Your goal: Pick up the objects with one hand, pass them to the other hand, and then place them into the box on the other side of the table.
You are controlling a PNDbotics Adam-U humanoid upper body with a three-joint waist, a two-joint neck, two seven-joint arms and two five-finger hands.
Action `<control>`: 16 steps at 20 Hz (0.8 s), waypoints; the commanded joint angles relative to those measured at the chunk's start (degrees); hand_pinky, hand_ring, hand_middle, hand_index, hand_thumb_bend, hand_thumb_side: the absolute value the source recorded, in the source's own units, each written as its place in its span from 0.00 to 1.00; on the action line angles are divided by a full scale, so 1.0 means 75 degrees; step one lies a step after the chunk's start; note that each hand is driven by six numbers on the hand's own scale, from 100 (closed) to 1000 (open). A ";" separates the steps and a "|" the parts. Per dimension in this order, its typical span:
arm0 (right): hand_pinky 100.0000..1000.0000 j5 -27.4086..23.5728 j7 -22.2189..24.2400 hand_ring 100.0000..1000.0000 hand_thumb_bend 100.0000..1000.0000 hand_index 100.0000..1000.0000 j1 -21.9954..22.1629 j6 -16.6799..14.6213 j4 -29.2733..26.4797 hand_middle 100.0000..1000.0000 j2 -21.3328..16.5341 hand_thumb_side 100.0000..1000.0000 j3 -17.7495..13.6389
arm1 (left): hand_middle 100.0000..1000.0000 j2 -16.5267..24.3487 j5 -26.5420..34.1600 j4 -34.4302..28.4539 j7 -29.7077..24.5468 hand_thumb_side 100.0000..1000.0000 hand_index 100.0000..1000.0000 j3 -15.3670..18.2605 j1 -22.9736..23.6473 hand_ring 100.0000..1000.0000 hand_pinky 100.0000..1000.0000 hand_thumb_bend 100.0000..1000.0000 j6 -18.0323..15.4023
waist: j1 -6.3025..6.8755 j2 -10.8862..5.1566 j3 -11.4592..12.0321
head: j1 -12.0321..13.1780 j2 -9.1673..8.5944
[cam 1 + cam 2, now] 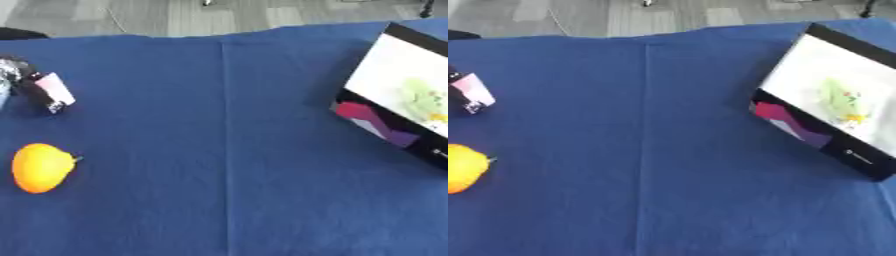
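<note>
An orange-yellow fruit [40, 167] with a short stem lies on the blue cloth at the left. Behind it, at the far left, stands a small dark packet with a pink and white face [49, 93], next to the left hand [10, 67] at the picture's edge. The box [833, 100] sits tilted on the right side, white inside with a black rim and a magenta and purple side; a pale green item [843, 100] lies in it. The right hand does not show in either view.
A blue cloth [227, 150] covers the whole table, with a crease running front to back through the middle. Grey floor shows beyond the far edge.
</note>
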 commanded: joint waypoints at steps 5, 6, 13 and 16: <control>1.00 -0.0058 -0.0009 1.00 0.00 1.00 0.0025 -0.0050 -0.0044 1.00 -0.0277 0.49 -0.0103 | 0.70 0.0249 0.0040 -0.0511 -0.0049 0.00 0.56 -0.0166 -0.0225 0.84 0.86 0.26 -0.0094 | 0.0022 -0.0224 0.0046 | -0.0013 0.0025; 1.00 -0.0078 -0.0011 1.00 0.00 1.00 0.0030 -0.0054 -0.0047 1.00 -0.0283 0.49 -0.0108 | 0.70 0.0258 0.0058 -0.0582 -0.0067 0.00 0.56 -0.0196 -0.0220 0.84 0.86 0.26 -0.0099 | 0.0016 -0.0234 0.0051 | -0.0010 0.0031; 1.00 -0.0263 -0.0001 1.00 0.00 1.00 -0.0001 -0.0090 -0.0114 1.00 -0.0349 0.48 -0.0114 | 0.68 0.0220 0.0336 -0.1186 -0.0083 0.00 0.55 -0.0455 -0.0175 0.83 0.85 0.25 -0.0286 | -0.0068 -0.0392 0.0105 | 0.0019 0.0100; 1.00 -0.0402 0.0017 1.00 0.00 1.00 -0.0031 -0.0113 -0.0181 1.00 -0.0396 0.47 -0.0113 | 0.68 0.0225 0.0480 -0.1575 -0.0118 0.00 0.55 -0.0653 -0.0086 0.83 0.84 0.25 -0.0314 | -0.0108 -0.0476 0.0134 | 0.0047 0.0126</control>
